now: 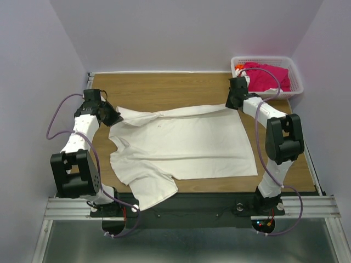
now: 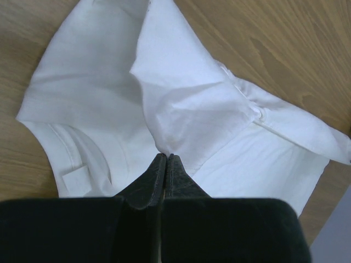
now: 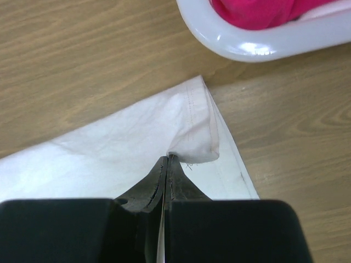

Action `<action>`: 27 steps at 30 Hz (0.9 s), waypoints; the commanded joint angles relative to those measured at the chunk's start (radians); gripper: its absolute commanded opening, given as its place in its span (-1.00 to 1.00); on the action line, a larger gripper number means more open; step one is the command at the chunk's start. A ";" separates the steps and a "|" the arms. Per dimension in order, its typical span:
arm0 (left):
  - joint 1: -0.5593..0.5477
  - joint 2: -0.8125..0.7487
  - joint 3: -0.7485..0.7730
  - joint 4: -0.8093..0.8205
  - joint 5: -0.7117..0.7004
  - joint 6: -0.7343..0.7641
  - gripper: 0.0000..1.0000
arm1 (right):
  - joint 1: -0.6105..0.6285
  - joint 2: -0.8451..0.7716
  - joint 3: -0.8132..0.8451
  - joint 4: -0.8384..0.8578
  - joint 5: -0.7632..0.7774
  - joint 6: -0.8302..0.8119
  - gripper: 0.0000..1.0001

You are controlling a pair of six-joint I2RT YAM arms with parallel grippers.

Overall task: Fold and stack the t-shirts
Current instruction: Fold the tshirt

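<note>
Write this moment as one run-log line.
left pincer: shut on white t-shirt | right pincer: shut on white t-shirt | pink t-shirt: in basket

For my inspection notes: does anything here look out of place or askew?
Yes. The off-white t-shirt is rumpled at its collar end, and one sleeve hangs over the near edge of the table.

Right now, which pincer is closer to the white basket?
Right. The right pincer pinches the white shirt just beside the basket; the left pincer grips it across the table.
</note>
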 commanded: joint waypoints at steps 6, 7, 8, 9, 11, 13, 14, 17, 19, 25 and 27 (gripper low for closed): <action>0.006 -0.104 -0.142 0.063 0.016 -0.049 -1.00 | -0.002 -0.012 -0.041 0.012 0.008 0.034 -0.99; 0.006 -0.111 -0.154 0.067 0.015 -0.052 -1.00 | -0.003 -0.009 -0.044 0.012 0.010 0.035 -0.99; 0.004 -0.120 -0.180 0.077 0.010 -0.055 -1.00 | -0.002 0.004 -0.047 0.014 0.013 0.040 -0.99; 0.006 -0.124 -0.194 0.081 0.010 -0.058 -1.00 | -0.002 0.010 -0.050 0.014 0.014 0.042 -0.99; 0.006 -0.130 -0.230 0.089 0.005 -0.063 -1.00 | -0.003 0.025 -0.051 0.014 0.011 0.048 -0.99; 0.006 -0.133 -0.257 0.106 0.004 -0.066 -1.00 | -0.002 0.039 -0.045 0.016 0.005 0.052 -0.99; 0.006 -0.133 -0.263 0.110 0.004 -0.066 -1.00 | -0.002 0.039 -0.044 0.014 0.004 0.052 -0.99; 0.006 -0.136 -0.280 0.124 0.004 -0.063 -1.00 | -0.002 0.048 -0.035 0.014 0.002 0.052 -0.98; 0.006 -0.134 -0.288 0.126 -0.002 -0.060 -1.00 | -0.002 0.051 -0.033 0.013 0.001 0.051 -0.97; 0.006 -0.136 -0.339 0.146 -0.004 -0.070 -1.00 | -0.002 0.060 -0.035 0.012 0.016 0.049 -0.96; 0.006 -0.142 -0.354 0.150 -0.011 -0.072 -1.00 | -0.003 0.060 -0.032 0.012 0.019 0.049 -0.96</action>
